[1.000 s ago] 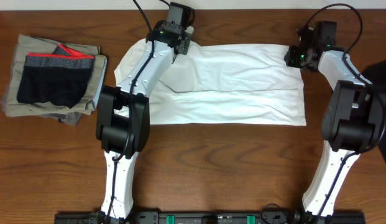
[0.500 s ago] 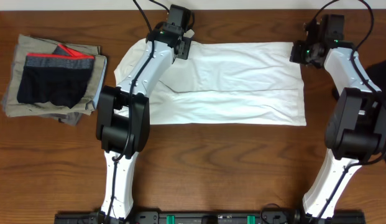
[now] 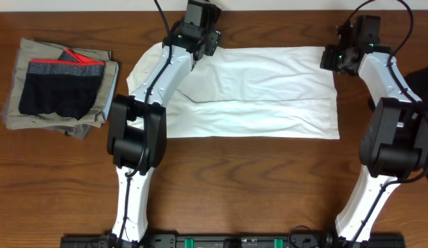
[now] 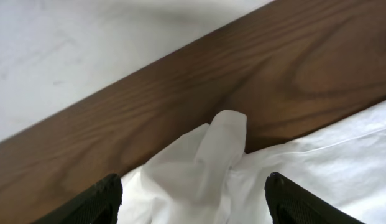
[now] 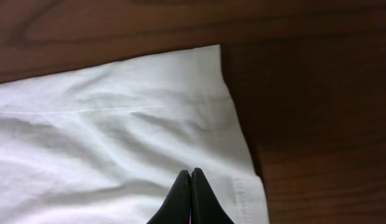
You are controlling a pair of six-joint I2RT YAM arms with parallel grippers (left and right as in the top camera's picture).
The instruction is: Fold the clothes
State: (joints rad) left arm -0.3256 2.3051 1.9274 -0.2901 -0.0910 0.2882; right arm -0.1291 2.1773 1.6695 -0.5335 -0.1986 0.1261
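1. The white T-shirt point(image 3: 262, 89) lay on the table point(image 3: 234, 179) as a long flat band. Its far right corner was just under the right pincer; the left pincer was over the far edge, well in from the left end.
2. The left pincer point(image 4: 194, 193) stood wide open and held nothing. A small bunched flap of the shirt stuck up just ahead of it, in line with the gap between its fingers.
3. The right pincer point(image 5: 191, 177) was fully closed, with its tips over the cloth a little inside the corner. I cannot tell whether any cloth was pinched there.
4. I judge that the lengthwise fold was made and the crosswise fold was not yet begun.
5. The next move probably calls for flattening the flap ahead of the left pincer. After that it needs a firm grip on one short end, lifted enough that the thin cloth does not drag.
6. No brand, label or writing could be read on the shirt. None could be read either on the pile of folded pieces point(image 3: 58, 86) well apart on the outer side of the left pincer.
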